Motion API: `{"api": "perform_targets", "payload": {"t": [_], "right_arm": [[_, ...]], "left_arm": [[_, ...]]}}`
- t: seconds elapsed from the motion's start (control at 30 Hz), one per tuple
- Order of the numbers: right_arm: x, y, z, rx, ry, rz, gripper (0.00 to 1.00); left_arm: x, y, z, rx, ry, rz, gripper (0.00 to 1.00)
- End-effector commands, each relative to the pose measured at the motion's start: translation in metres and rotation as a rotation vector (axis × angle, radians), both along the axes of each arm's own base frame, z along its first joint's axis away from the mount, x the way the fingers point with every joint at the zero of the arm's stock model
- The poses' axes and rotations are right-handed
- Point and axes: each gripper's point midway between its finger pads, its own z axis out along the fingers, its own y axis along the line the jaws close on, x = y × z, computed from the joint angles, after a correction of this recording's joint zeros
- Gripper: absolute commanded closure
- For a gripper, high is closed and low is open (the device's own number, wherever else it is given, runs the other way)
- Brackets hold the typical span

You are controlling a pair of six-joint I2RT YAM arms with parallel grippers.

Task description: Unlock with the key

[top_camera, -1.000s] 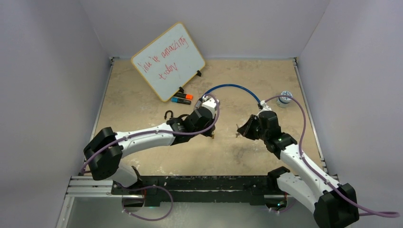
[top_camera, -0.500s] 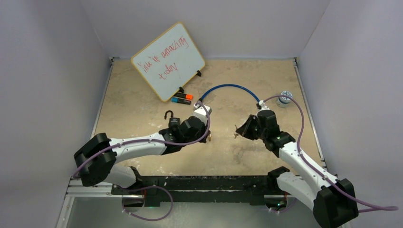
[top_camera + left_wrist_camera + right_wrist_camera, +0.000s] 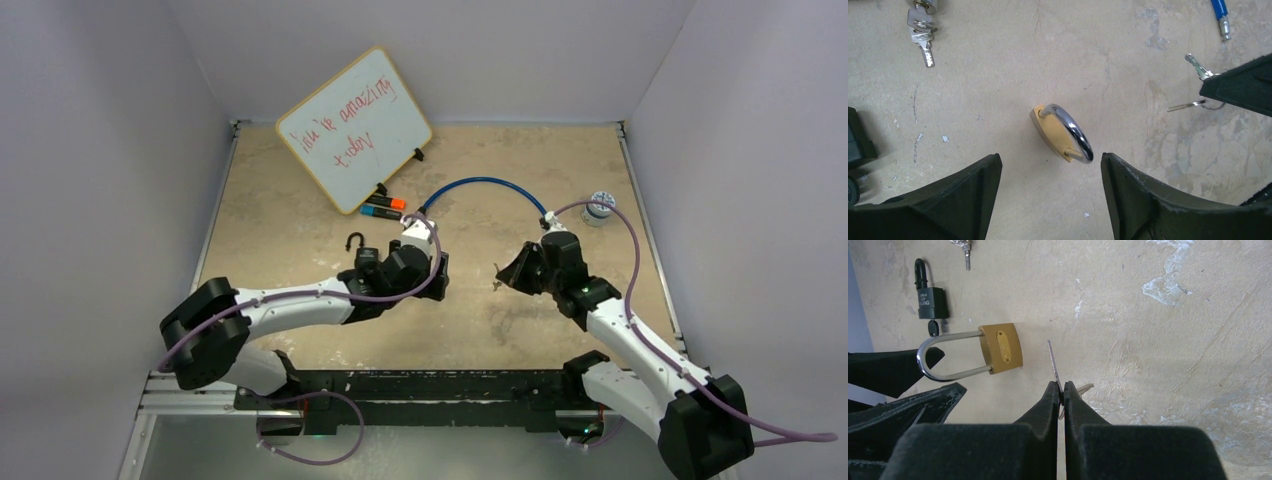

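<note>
Brass padlock point(image 3: 1000, 349) with chrome shackle point(image 3: 1073, 127), tilted in mid-air between the open left jaws. In the right wrist view its long axis runs across, shackle toward the left jaws. The closed right jaws pinch a silver key point(image 3: 1053, 362), its blade projecting past their tips, just beside the padlock body.

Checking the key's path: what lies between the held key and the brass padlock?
Only bare beige tabletop separates silver key from chrome-shackled brass padlock, per the right wrist view.
</note>
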Motion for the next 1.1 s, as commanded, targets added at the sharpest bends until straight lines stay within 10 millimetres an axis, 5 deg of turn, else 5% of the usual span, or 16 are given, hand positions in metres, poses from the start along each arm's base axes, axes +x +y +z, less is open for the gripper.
{"api": "perform_targets", "payload": {"t": [0.0,0.3,0.67,0.8,0.97,1.07], "right_arm": [[0.010,0.000,0.017,0.015,-0.046,-0.023,1.00],[0.007,-0.001,0.012,-0.006,-0.035,-0.007,1.00],[0.007,-0.002,0.013,-0.016,-0.040,-0.002,1.00],[0.008,-0.002,0.014,-0.016,-0.041,-0.004,1.00],[0.012,0.001,0.020,-0.009,-0.048,0.003,1.00],[0.016,0.009,0.027,0.020,-0.062,0.035,1.00]], "left_arm": [[0.017,-0.014,0.010,-0.069,-0.040,0.106,0.25],[0.025,-0.033,-0.012,-0.095,-0.023,0.171,0.26],[0.029,-0.031,-0.047,0.002,-0.054,0.224,0.47],[0.028,-0.031,-0.051,0.012,-0.047,0.227,0.69],[0.030,-0.038,-0.032,0.001,-0.066,0.169,0.96],[0.033,-0.041,-0.008,-0.051,-0.058,0.117,1.00]]}}
